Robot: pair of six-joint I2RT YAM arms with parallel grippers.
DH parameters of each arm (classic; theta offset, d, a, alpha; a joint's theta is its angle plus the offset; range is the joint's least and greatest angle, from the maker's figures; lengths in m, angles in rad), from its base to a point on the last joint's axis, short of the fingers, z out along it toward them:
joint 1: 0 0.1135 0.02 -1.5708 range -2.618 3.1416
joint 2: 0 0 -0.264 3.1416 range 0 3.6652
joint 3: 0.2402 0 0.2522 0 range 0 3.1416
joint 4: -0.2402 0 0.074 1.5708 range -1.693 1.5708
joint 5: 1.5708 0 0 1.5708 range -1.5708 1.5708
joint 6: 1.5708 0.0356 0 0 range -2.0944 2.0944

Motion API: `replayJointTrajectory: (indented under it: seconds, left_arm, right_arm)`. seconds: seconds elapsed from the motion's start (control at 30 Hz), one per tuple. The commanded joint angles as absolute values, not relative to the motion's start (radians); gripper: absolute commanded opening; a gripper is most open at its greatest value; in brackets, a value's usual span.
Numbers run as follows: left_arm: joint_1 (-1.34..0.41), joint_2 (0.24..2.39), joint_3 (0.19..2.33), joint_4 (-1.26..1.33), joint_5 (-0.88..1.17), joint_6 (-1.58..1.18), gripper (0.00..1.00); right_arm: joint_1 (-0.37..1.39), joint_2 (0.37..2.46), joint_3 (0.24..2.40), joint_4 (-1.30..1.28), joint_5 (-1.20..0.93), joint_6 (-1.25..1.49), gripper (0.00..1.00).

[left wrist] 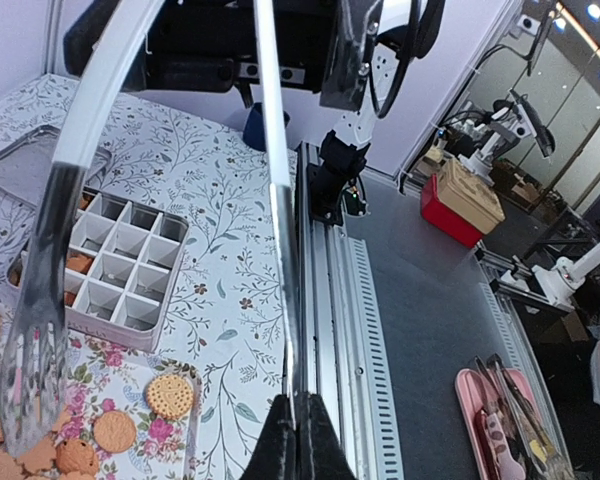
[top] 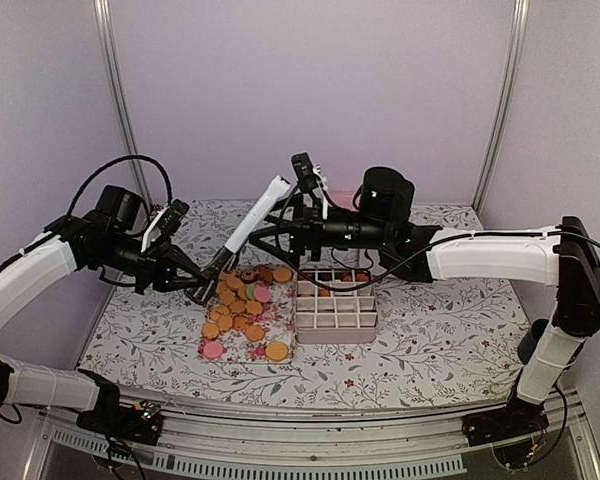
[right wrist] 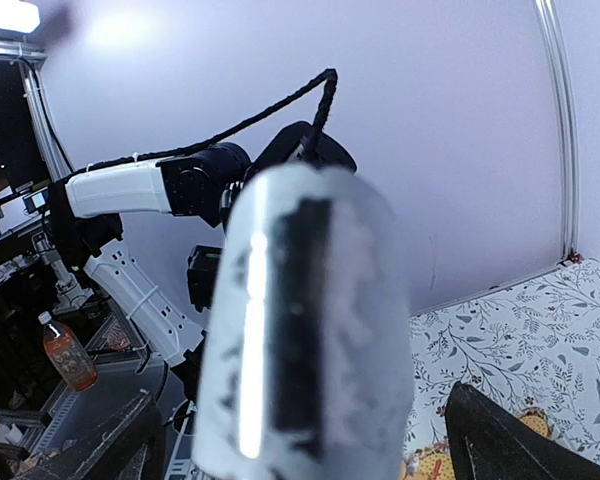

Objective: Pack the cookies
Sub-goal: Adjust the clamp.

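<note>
Pinching one blade of shiny slotted steel tongs (left wrist: 65,200), your left pincer (left wrist: 300,440) is pressed together; right pincer (right wrist: 305,445) spread wide; round flat golden-orange cookies (left wrist: 169,396) below.

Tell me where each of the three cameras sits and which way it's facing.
Top external: above and behind the bases, looking down on the table; left arm and right arm show.
Left wrist: on the left arm, looking along the tongs toward the divided box and cookies; the left pincer, shut, shows.
Right wrist: on the right arm, facing the left arm; the right pincer, open, flanks the blurred tongs handle.
Shared: top external and left wrist both show tongs, box, cookies.
</note>
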State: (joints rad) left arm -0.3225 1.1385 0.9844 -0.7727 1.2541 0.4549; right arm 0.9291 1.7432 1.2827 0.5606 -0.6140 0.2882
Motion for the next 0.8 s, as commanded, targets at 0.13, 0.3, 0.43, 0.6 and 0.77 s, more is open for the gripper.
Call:
replayJointTrajectory:
  seconds: [0.13, 0.3, 0.43, 0.6, 0.77]
  left_arm:
    - [-0.326, 1.125, 0.976, -0.686, 1.229, 0.42, 0.0]
    - [-0.325, 1.124, 0.963, -0.661, 1.19, 0.404, 0.0]
    - [-0.326, 1.127, 0.956, -0.654, 1.186, 0.4, 0.0]
    - [-0.325, 1.124, 0.958, -0.653, 1.192, 0.397, 0.0]
    - [-0.326, 1.121, 0.968, -0.67, 1.216, 0.402, 0.0]
  right_arm:
    - [0.959, 1.795, 1.332, 0.569, -0.581, 0.276, 0.95]
    - [0.971, 1.817, 1.354, 0.559, -0.594, 0.287, 0.9]
    - [0.975, 1.839, 1.377, 0.562, -0.601, 0.306, 0.86]
    - [0.98, 1.882, 1.422, 0.56, -0.619, 0.334, 0.79]
    - [0.979, 1.916, 1.439, 0.559, -0.621, 0.354, 0.76]
